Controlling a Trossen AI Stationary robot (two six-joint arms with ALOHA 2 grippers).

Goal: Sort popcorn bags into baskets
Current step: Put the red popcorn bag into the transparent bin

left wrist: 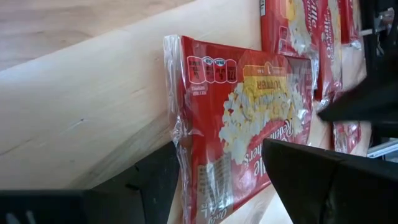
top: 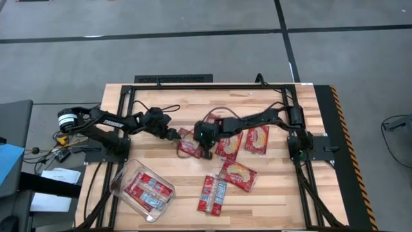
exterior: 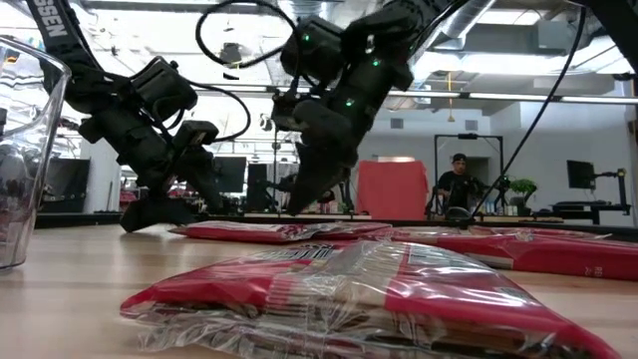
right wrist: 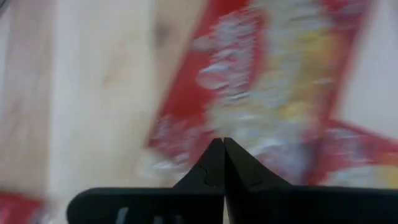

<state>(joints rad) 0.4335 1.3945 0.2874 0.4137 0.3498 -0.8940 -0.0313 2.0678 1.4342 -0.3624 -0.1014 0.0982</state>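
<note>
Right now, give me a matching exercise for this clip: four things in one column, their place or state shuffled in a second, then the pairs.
Things:
1. left gripper
2. right gripper
3. clear tub
4. packet nearest the table's front edge

Places or states:
A. fingers shut, tip down over a popcorn packet mid-table
B. holds packets, front left of the table
C. open, low at that same packet's left end
D. lies flat on bare wood, untouched

Pairs: 1-C, 2-A, 3-B, 4-D
</note>
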